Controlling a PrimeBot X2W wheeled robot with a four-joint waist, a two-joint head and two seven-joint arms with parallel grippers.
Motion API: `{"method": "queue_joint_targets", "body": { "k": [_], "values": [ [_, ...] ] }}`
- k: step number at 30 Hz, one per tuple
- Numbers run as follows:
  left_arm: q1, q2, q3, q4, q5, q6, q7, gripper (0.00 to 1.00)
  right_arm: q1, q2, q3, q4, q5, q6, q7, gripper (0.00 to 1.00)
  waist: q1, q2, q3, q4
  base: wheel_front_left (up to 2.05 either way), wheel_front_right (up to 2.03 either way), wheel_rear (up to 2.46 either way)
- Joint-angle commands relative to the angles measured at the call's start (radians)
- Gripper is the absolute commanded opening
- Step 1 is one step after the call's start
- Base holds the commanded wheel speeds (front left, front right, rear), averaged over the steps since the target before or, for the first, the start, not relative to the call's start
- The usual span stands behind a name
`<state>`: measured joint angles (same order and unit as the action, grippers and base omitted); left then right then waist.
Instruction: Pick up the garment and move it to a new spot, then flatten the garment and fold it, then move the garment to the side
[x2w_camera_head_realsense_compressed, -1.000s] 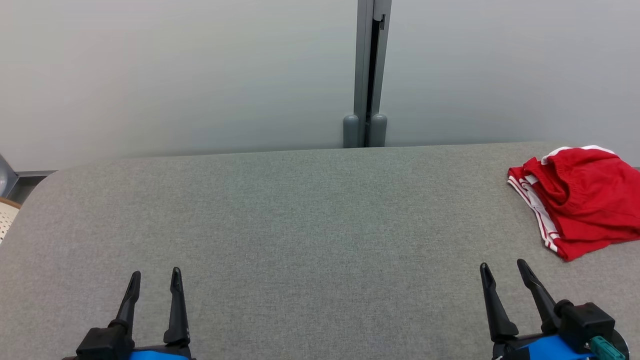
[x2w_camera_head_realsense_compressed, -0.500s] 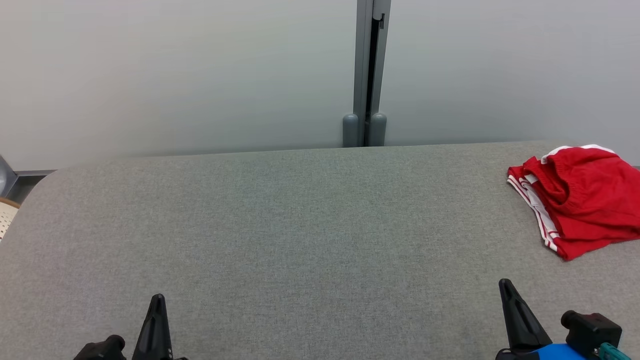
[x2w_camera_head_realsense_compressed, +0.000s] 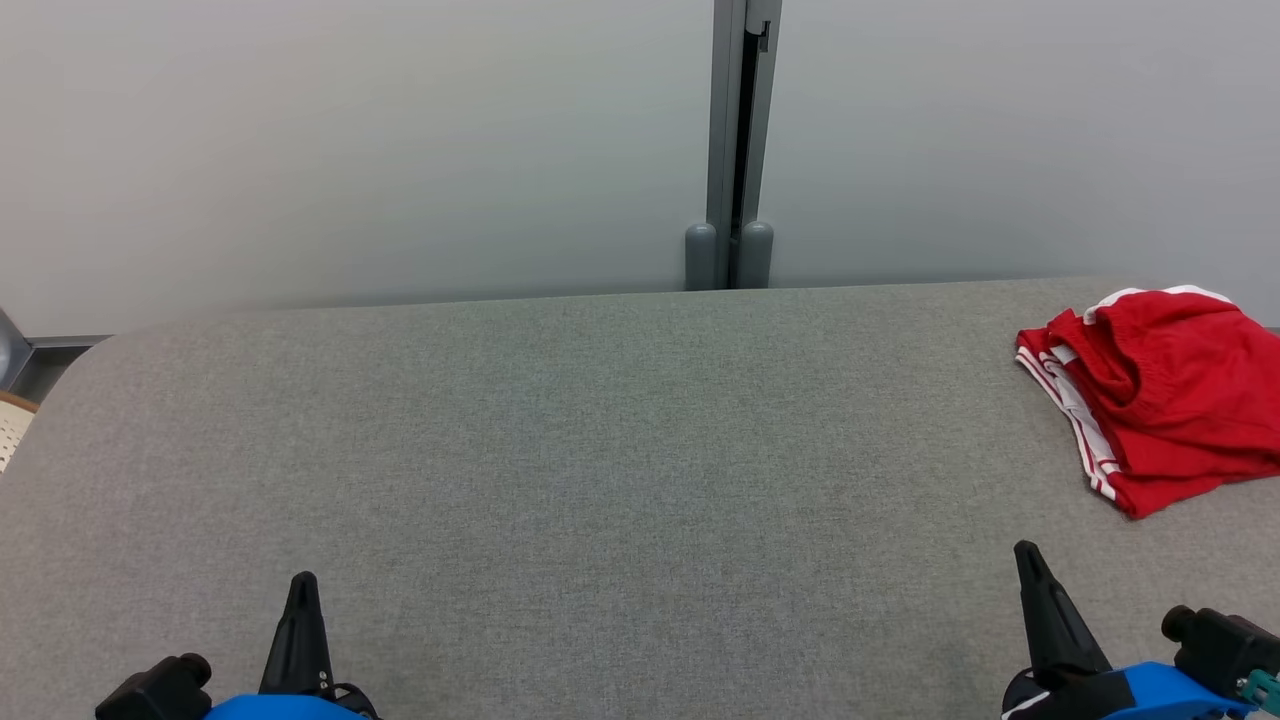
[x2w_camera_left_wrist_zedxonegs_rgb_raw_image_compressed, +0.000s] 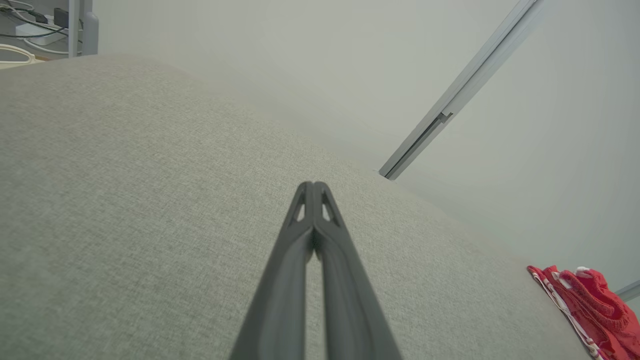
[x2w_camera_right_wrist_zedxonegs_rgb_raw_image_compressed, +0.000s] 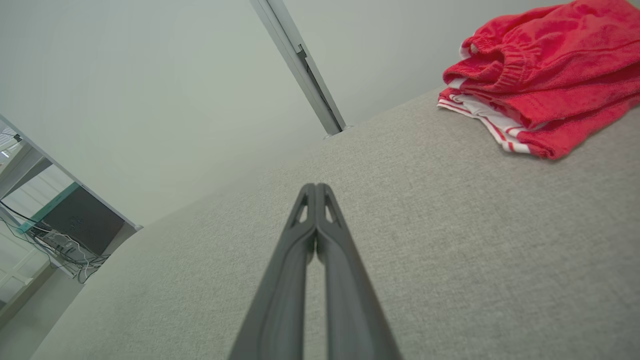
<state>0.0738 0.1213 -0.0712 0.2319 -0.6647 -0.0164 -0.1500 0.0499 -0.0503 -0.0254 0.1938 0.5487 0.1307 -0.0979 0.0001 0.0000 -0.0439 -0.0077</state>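
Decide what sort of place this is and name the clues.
Probably an indoor lab or office test area: a grey fabric-covered table, pale partition panels joined by a metal post behind it, and loose cables nearby.

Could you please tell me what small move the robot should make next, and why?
Probably keep both grippers shut and settle the arms at rest, as the red garment is already folded and set aside. The garment lies folded in a stack at the far right of the grey surface, apart from both grippers; the right one is nearer than the left gripper, and both are shut and hold nothing.
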Motion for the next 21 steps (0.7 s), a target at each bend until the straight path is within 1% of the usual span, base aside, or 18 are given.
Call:
{"method": "queue_joint_targets", "body": {
  "k": [1,21],
  "values": [
    [-0.037,0.002,0.013,-0.010,-0.032,-0.005,0.007,0.00,-0.032,-0.003,-0.006,-0.010,0.038,0.000,0.006,0.00,0.0000,0.0000,0.001,0.000,0.00,0.00,0.00],
    [-0.082,-0.018,0.062,-0.005,-0.289,-0.037,0.079,0.00,-0.070,-0.004,-0.028,0.006,0.326,0.000,0.063,0.00,0.0000,0.0000,0.010,0.002,0.00,0.00,0.00]
  ]
}}
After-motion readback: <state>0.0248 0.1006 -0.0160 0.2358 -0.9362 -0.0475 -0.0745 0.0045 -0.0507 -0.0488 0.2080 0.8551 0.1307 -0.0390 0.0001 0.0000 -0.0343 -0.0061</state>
